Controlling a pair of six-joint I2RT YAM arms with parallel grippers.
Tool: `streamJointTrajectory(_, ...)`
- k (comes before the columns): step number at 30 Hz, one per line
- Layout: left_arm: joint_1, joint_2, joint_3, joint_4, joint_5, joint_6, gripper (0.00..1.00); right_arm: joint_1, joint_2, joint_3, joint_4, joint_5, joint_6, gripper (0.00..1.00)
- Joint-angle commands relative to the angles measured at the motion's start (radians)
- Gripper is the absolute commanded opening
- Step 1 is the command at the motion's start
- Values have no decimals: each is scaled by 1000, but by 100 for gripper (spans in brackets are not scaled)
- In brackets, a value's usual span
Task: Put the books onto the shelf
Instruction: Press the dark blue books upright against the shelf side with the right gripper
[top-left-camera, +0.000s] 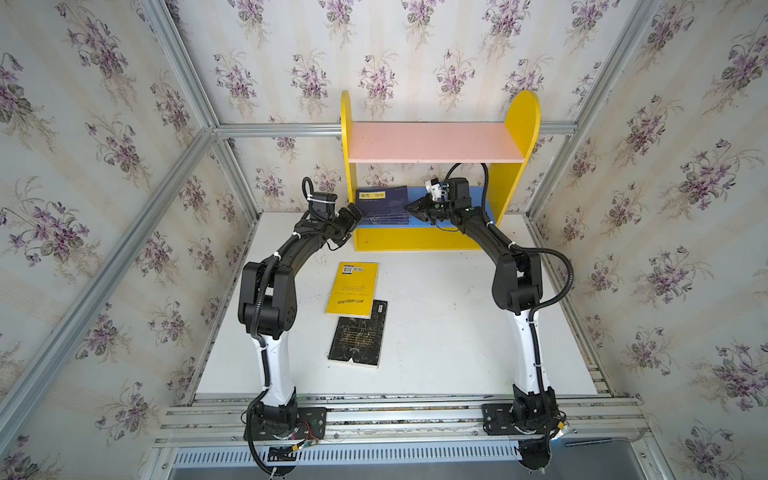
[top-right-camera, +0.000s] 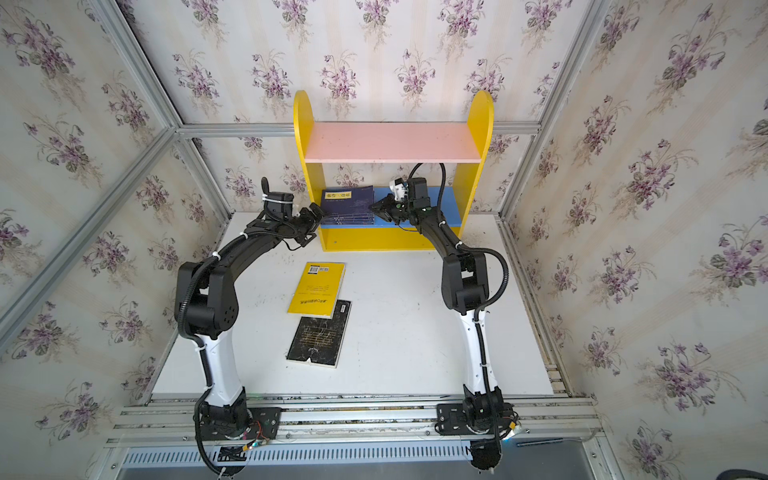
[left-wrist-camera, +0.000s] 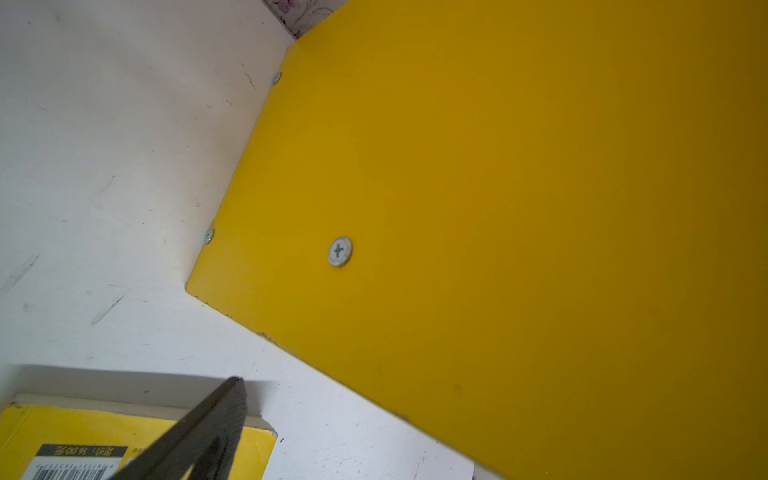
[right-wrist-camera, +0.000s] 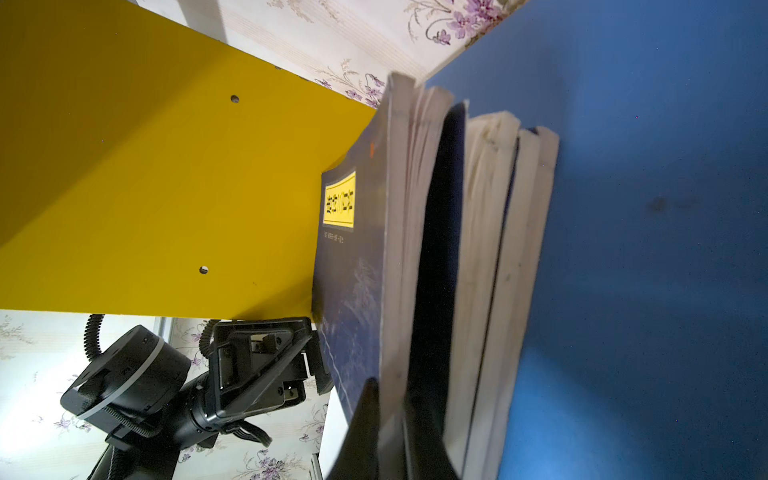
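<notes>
Top view, task approx. two-thirds done: navy books (top-left-camera: 384, 203) stacked flat on lower board of shelf (top-left-camera: 415, 242), R gripper (top-left-camera: 409, 206) clamped on top navy book (right-wrist-camera: 357, 270), L gripper (top-left-camera: 355, 214) spread & empty beside shelf; yellow book (top-left-camera: 353, 289), black book (top-left-camera: 358, 336) unshelved on table (top-left-camera: 449, 332).

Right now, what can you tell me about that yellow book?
The yellow book is a thin paperback with a bright yellow cover. It has a barcode label near its far end and lines of dark print. It lies flat and closed on the white table, slightly slanted, in front of the shelf. Its near edge overlaps the black book.
</notes>
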Motion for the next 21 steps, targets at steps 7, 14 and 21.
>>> streamJointTrajectory(7, 9, 35, -10, 86, -162, -94, 99, 7, 3, 8, 23, 23, -2, 12)
streamJointTrajectory(14, 7, 24, -38, 51, -207, -97, 99, 5, -6, 15, -34, 73, -39, 31)
streamJointTrajectory(21, 7, 24, -29, 42, -209, -96, 99, 4, -8, 69, -169, 152, -121, 34)
